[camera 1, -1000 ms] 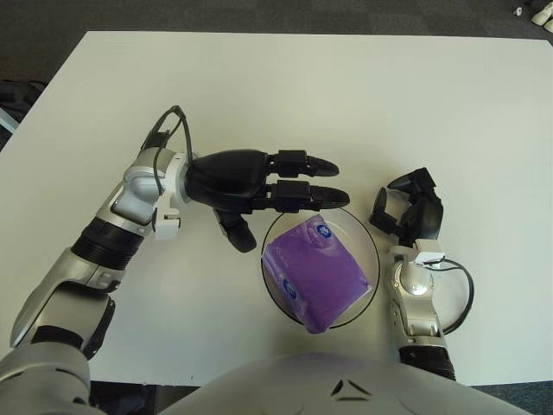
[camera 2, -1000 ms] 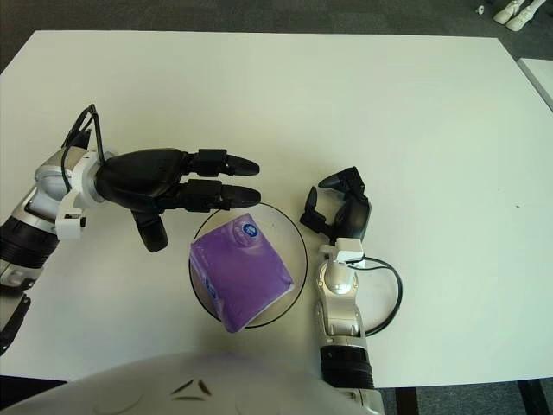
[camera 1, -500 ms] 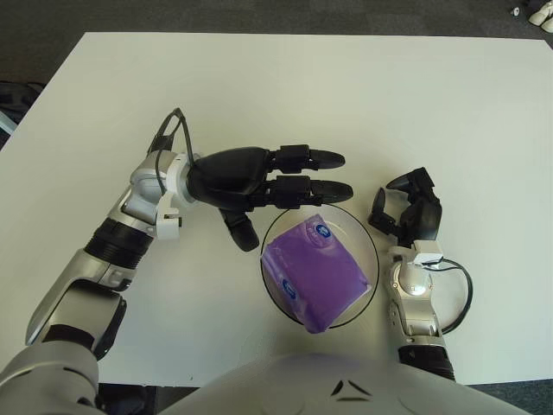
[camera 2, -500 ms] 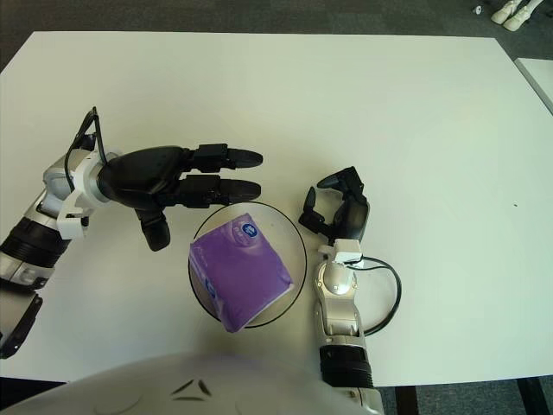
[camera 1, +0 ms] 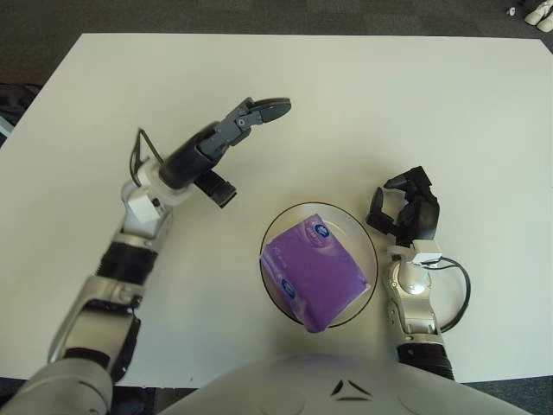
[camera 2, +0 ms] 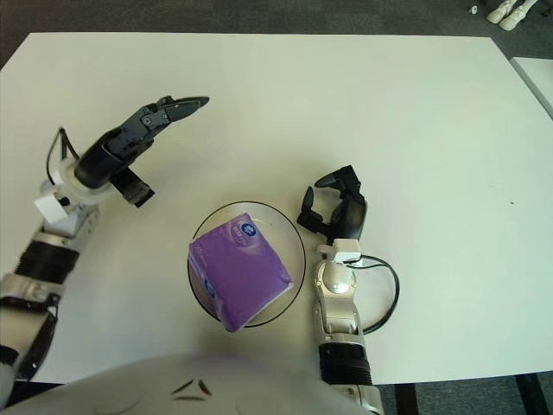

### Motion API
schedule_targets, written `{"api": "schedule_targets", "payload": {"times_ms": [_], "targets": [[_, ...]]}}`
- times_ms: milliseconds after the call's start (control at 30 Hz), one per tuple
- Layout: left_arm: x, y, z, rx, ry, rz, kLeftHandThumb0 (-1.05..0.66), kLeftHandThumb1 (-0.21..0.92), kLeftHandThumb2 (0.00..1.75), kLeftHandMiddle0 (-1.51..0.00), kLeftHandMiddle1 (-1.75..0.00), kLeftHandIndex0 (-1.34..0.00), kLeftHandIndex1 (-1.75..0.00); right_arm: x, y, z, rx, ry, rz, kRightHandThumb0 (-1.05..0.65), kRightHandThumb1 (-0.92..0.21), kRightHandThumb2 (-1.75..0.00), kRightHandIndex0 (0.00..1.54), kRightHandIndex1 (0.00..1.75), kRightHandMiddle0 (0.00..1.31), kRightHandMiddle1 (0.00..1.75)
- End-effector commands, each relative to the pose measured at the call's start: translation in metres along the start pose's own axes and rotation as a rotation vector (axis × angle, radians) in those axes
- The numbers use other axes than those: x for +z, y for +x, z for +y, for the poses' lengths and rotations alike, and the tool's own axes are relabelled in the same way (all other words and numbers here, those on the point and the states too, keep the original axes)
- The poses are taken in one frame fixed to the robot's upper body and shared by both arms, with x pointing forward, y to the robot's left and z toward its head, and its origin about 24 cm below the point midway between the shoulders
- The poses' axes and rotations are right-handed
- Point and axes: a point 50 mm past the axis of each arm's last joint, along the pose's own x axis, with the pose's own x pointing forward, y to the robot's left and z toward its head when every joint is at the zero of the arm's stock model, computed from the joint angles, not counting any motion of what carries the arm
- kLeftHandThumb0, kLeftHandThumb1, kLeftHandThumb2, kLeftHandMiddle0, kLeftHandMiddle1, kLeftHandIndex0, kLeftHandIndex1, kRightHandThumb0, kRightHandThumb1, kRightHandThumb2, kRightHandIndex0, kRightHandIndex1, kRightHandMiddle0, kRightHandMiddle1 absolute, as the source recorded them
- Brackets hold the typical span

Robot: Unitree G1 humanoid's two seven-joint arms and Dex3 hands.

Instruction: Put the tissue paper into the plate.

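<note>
Tissue pack, purple and soft-wrapped, lies inside the clear glass plate near the front edge of the white surface, filling most of the dish and tilted so that one corner leans over the rim at about 6 o'clock. Judged from that, the placing itself looks done, and the step in hand is getting the left hand clear.

Left hand is raised above the surface at about 10 o'clock from the plate, well apart from it, fingers stretched out straight and holding nothing, thumb hanging below the palm. Right hand sits parked just beside the plate at 3 o'clock, fingers curled loosely inward around nothing.

To finish well, the left arm should travel up and out toward 9 or 10 o'clock, not sweep low across the dish: the glass is light-looking and smooth, and a brush from the thumb or forearm could slide it or tip the pack out over the low rim. The pack is pliable and only resting, so nothing holds it if the plate is jolted. The right hand is close enough to the rim that it is best left where it is; any move from it should go straight away toward 3 o'clock.
</note>
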Motion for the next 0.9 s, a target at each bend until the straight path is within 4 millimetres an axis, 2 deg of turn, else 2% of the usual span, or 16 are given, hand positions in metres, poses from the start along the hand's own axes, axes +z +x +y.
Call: {"api": "schedule_targets", "payload": {"times_ms": [0, 67, 100, 133, 200, 400, 633, 733, 767, 867], "targets": [[-0.016, -0.018, -0.001, 0.45, -0.126, 0.242, -0.77, 0.78, 0.92, -0.41, -1.6, -0.11, -1.63, -0.038, -0.028, -0.013, -0.017, -0.053, 0.227, -0.49, -0.31, -1.34, 1.07, 1.75, 0.62, 1.75], [-0.025, -0.001, 0.001, 0.526, -0.166, 0.185, -0.74, 0.7, 1.0, -0.49, -1.66, -0.18, -1.66, -0.037, -0.028, -0.012, -0.014, -0.05, 0.22, -0.49, -0.31, -1.33, 1.07, 1.75, 0.62, 1.75], [-0.028, 0.005, 0.001, 0.55, -0.183, 0.164, -0.63, 0.63, 1.03, -0.57, -1.69, -0.28, -1.69, -0.037, -0.028, -0.012, -0.013, -0.049, 0.216, -0.48, -0.31, -1.33, 1.07, 1.75, 0.62, 1.75], [-0.032, 0.012, 0.003, 0.582, -0.209, 0.136, -0.59, 0.6, 1.05, -0.6, -1.7, -0.32, -1.7, -0.037, -0.028, -0.012, -0.013, -0.05, 0.219, -0.48, -0.31, -1.33, 1.07, 1.75, 0.62, 1.75], [-0.035, 0.017, 0.005, 0.625, -0.255, 0.109, -0.51, 0.48, 1.14, -0.76, -1.73, -0.45, -1.73, -0.036, -0.028, -0.012, -0.015, -0.055, 0.235, -0.48, -0.32, -1.33, 1.07, 1.75, 0.61, 1.75], [-0.034, 0.01, 0.004, 0.699, -0.363, 0.095, -0.49, 0.32, 1.31, -0.97, -1.74, -0.6, -1.74, -0.036, -0.029, -0.012, -0.02, -0.06, 0.271, -0.47, -0.34, -1.3, 1.05, 1.75, 0.59, 1.75], [-0.034, 0.0, 0.004, 0.763, -0.391, 0.116, -0.59, 0.1, 1.59, -1.29, -1.75, -0.81, -1.75, -0.035, -0.029, -0.012, -0.027, -0.064, 0.286, -0.47, -0.35, -1.28, 1.04, 1.75, 0.58, 1.75], [-0.037, -0.003, 0.003, 0.804, -0.39, 0.126, -0.62, 0.05, 1.65, -1.39, -1.75, -0.85, -1.75, -0.035, -0.029, -0.011, -0.028, -0.07, 0.285, -0.47, -0.36, -1.28, 1.04, 1.75, 0.58, 1.75], [-0.038, -0.004, 0.002, 0.819, -0.388, 0.128, -0.63, 0.04, 1.67, -1.47, -1.75, -0.86, -1.75, -0.035, -0.029, -0.011, -0.028, -0.072, 0.285, -0.47, -0.36, -1.28, 1.04, 1.75, 0.58, 1.75], [-0.047, -0.009, -0.002, 0.886, -0.367, 0.165, -0.63, 0.03, 1.67, -1.48, -1.75, -0.87, -1.75, -0.035, -0.029, -0.011, -0.022, -0.082, 0.288, -0.47, -0.36, -1.28, 1.05, 1.75, 0.58, 1.75]]}}
